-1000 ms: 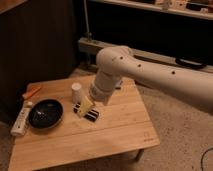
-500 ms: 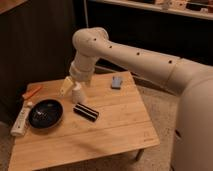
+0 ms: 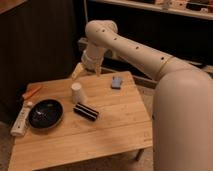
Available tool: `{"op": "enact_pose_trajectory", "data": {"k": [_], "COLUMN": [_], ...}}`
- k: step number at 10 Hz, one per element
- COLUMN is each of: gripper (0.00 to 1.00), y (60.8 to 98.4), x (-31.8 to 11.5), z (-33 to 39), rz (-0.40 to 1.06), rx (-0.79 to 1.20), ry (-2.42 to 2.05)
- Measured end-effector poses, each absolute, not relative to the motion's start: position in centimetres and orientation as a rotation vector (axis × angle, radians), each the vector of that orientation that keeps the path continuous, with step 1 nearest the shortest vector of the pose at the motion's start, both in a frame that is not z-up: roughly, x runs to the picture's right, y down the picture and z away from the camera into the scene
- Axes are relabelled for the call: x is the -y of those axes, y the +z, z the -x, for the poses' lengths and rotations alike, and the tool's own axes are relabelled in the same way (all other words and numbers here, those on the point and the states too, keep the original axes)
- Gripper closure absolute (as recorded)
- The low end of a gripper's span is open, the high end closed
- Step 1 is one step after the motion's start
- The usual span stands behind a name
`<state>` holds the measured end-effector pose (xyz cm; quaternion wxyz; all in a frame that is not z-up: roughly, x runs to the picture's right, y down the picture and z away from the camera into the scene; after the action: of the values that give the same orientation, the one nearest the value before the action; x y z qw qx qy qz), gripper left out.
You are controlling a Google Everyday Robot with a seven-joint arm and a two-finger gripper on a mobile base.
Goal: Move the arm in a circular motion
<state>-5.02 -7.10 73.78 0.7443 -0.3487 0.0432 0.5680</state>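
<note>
The arm (image 3: 145, 55) is a thick white tube with small dark holes, coming in from the right and bending at a rounded elbow (image 3: 100, 30) near the top centre. Its pale tapered gripper (image 3: 76, 73) hangs down-left from the elbow, above the far edge of the wooden table (image 3: 110, 135). The gripper sits just above and behind a white cup (image 3: 76, 93) without touching it. Nothing is seen held in it.
On the table lie a black bowl (image 3: 45, 113), a white bottle (image 3: 20, 121) at the left edge, an orange object (image 3: 31, 93), a black bar (image 3: 86, 111) and a small blue-grey block (image 3: 117, 82). Dark cabinets stand behind.
The elbow has swung up and to the right, away from the table's left. The gripper has moved level to above the table's far edge.
</note>
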Motion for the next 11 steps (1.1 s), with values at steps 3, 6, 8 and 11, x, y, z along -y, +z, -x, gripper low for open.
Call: {"op": "enact_pose_trajectory", "data": {"k": [3, 6, 8, 11], "gripper": [0.2, 0.2, 0.2, 0.2], "y": [74.0, 73.5, 72.3, 68.7], "x": [5.1, 0.9, -1.8, -5.5], "z": [-2.7, -9.8, -12.8, -13.4], "rz": [0.735, 0.718, 0.707, 0.723], "rx": [-0.167, -0.272, -0.31, -0.325], "ry": [1.364, 1.464, 1.477, 1.402]}}
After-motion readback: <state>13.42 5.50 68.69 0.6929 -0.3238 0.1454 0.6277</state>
